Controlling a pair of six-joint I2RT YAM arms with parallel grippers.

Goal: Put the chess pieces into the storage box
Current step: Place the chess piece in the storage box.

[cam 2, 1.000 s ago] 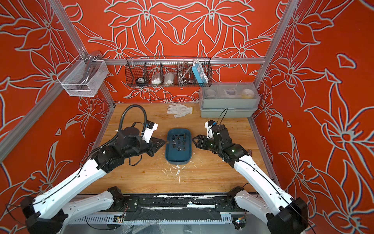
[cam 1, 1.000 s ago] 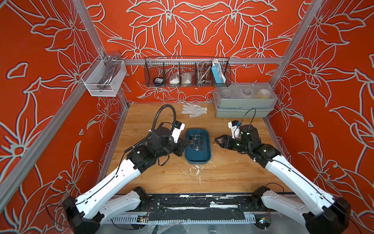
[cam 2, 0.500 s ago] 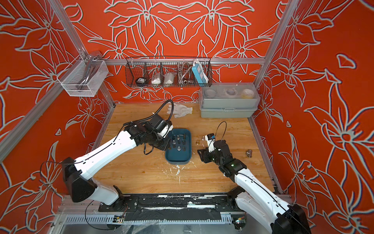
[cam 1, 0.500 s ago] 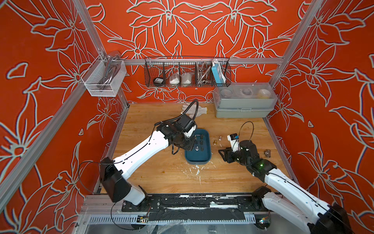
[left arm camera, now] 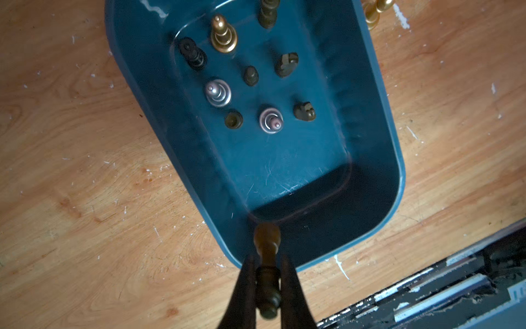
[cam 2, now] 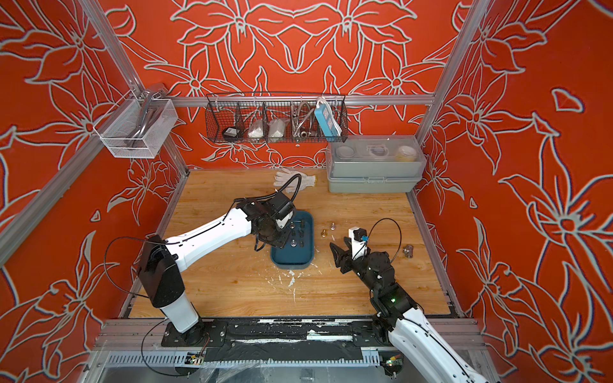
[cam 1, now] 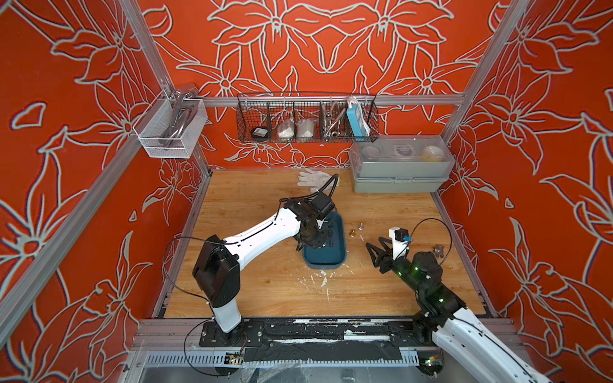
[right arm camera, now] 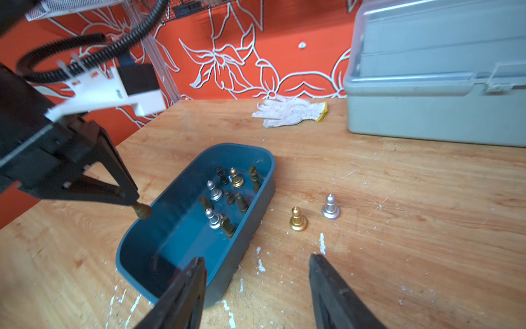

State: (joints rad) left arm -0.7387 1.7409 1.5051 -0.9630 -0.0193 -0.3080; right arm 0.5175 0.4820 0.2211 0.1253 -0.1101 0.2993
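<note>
Pawn (left arm camera: 266,242), judged light, rigid and slick, is clamped at its narrow stem by the left claw (left arm camera: 266,273) above the storage box (left arm camera: 284,165) rim; gold piece (right arm camera: 297,220) and silver piece (right arm camera: 330,208) are seen on the desk (right arm camera: 398,228) by the spread, empty right claw (right arm camera: 256,257).

Both top views: bright, even light from above, sharp; soft shadows on table (cam 1: 265,291). Left wrist view: dimmer, warm cast; held piece (left arm camera: 266,245) and left gripper (left arm camera: 267,257) blurred, too close; box (left arm camera: 370,199) near end shadowed. Right wrist view: wide-angle stretch at edges; right gripper (right arm camera: 256,259) soft.
</note>
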